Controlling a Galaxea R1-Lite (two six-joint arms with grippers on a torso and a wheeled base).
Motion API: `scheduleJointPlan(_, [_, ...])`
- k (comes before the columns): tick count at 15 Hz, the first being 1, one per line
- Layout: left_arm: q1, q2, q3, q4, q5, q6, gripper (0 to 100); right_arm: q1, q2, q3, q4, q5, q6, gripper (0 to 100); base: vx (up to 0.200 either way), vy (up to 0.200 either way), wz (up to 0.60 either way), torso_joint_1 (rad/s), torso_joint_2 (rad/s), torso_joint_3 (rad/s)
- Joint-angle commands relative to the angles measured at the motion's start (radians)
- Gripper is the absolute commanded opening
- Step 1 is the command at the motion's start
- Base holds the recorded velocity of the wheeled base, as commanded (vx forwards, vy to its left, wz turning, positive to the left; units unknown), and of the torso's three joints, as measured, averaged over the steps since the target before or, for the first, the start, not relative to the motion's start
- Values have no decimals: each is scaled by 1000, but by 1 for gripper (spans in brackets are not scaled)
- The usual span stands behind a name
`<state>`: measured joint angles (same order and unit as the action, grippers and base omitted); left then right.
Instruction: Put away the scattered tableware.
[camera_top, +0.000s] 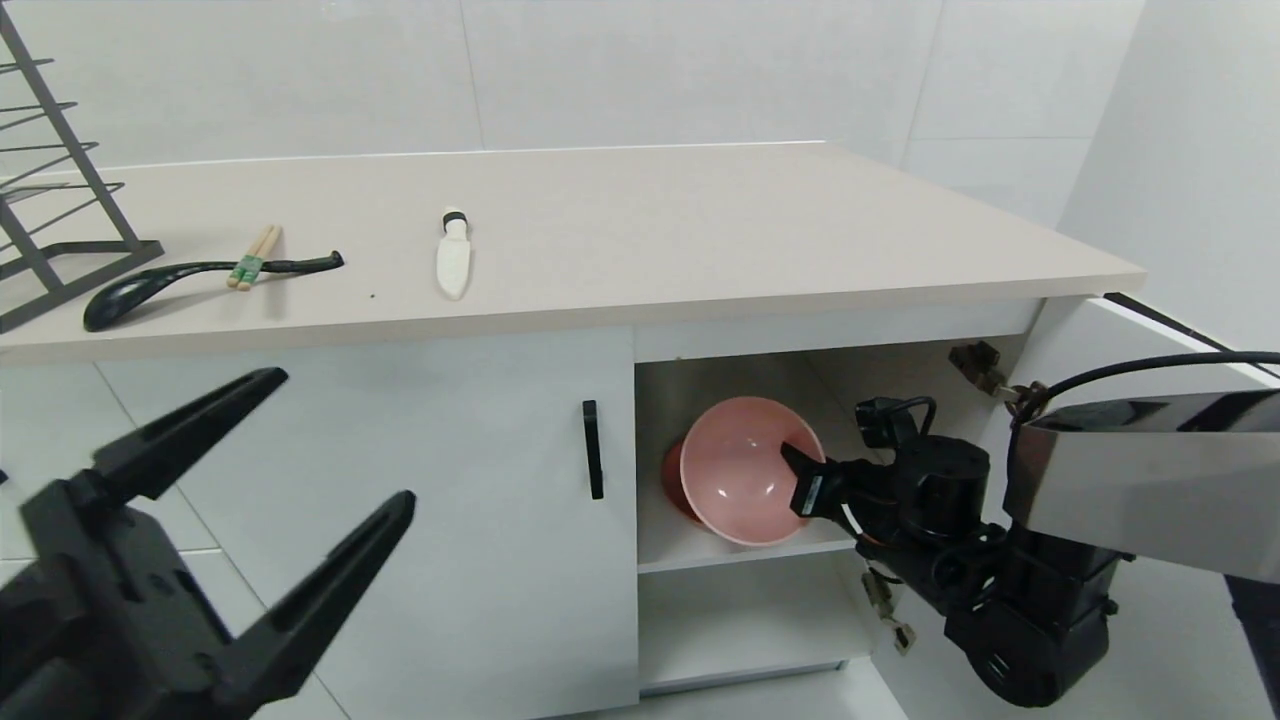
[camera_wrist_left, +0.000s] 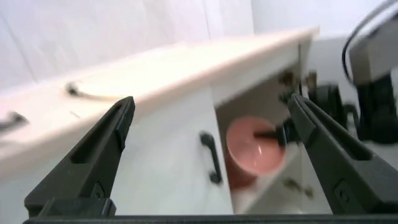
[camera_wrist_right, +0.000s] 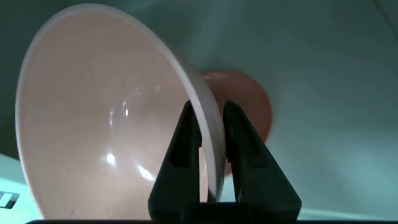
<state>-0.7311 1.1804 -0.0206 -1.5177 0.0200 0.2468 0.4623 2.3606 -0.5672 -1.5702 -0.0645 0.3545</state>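
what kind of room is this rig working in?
Probably a kitchen, or a mock-up of one: a tiled wall, a countertop with a black ladle and chopsticks beside a dish rack, and a pink bowl in the open cabinet.

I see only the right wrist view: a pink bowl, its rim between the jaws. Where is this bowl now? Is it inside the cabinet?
Observer: Yes. The pink bowl is in the upper compartment of the open cabinet, tipped on its side, held by the right gripper.
Operator: What lies on the counter?
Observer: A black spoon, chopsticks across its handle, and a white knife.
Operator: And the left gripper?
Observer: The left gripper is open and empty, in front of the closed door.
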Motion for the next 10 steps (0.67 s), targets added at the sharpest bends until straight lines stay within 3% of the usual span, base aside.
scheduleJointPlan(1, [76,-185,-32,85,-91,12,100,9,65,-36,-1,0,0,0,0,0,0,0,0,0])
scheduleJointPlan(2, [90,-208,-21,168,-147,14,100,7,91,-52,-1,0,-3,0,0,0,0,0,0,0])
scheduleJointPlan(4, [96,-222,-25,263,-184,5,100,2,101,-76,-1,2,-5,0,0,0,0,0,0,0])
scheduleJointPlan(10, [96,-217,-21,330,-186,6,100,-14,103,-125,-1,5,-5,0,0,0,0,0,0,0])
